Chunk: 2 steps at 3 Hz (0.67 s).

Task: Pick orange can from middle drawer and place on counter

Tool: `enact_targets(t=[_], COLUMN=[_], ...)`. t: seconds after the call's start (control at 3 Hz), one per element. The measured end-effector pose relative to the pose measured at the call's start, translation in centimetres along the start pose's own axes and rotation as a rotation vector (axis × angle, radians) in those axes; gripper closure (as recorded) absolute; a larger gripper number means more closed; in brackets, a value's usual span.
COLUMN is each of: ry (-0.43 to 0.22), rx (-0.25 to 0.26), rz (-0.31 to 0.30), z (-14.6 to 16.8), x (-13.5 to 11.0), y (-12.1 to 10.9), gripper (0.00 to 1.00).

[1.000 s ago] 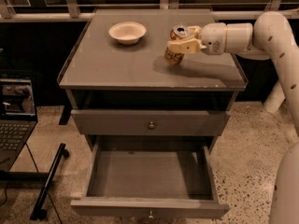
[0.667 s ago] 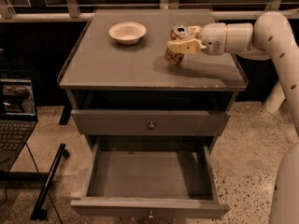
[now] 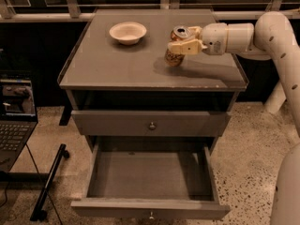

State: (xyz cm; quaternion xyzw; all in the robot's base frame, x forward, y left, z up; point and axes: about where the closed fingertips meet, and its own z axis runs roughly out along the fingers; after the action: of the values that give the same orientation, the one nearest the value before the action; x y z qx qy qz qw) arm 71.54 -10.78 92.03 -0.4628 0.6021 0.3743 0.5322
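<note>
Gripper (image 3: 181, 40) opening around the orange can (image 3: 174, 58) at the counter's (image 3: 131, 65) right side.
You see its long axis near vertical, lid up; fingers (image 3: 185, 46) hide its middle, base contact unclear.

I see a dim, warm-tinted scene, lit from overhead. The counter (image 3: 117, 67) takes most of the light and shows a dull sheen. The white bowl (image 3: 127, 32) and the pale arm (image 3: 276, 36) come out brightest, nearly washed out. The gripper (image 3: 176, 46), opening around the orange can (image 3: 180, 32) over the counter's right rear part, throws a soft shadow onto the surface beneath it. The recess under the counter and the back of the open middle drawer (image 3: 150, 209) sink into darkness. Everything looks soft, with blocky edges.
</note>
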Motion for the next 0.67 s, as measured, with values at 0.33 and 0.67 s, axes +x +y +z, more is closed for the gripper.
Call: enact_targets(t=[0.33, 0.67], ry=[0.000, 0.000], rx=[0.000, 0.000], rz=[0.000, 0.000], z=[0.00, 0.01], x=[0.00, 0.00], y=[0.00, 0.00], gripper=[0.13, 0.00])
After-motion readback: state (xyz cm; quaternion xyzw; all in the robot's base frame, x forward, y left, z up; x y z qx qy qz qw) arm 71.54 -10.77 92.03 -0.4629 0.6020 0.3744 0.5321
